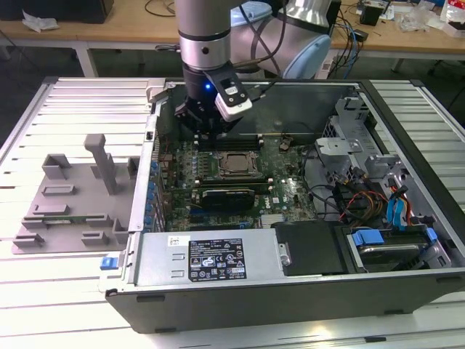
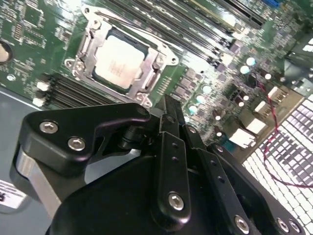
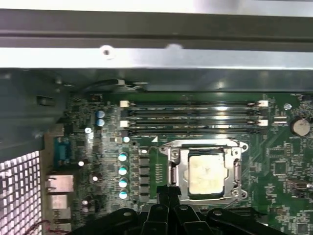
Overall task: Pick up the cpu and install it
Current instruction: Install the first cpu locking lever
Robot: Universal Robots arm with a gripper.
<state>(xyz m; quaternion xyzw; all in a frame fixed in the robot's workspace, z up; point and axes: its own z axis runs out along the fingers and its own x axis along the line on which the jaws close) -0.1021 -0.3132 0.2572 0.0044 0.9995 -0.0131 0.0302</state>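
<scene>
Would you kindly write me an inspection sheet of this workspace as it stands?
Surface: white slatted metal table carrying an open dark computer case.
Job's things: small square silvery-grey cpu lies inside the metal-bracketed socket frame on the green motherboard.
Clutter: grey plastic slotted fixture on the table, at the exterior view's left of the case.
Grippers: black gripper hangs over the motherboard near the socket, apart from the cpu.
Cables: red, black and blue cables bundled inside the case at the exterior view's right.
Surroundings: wooden benches behind the table.
</scene>
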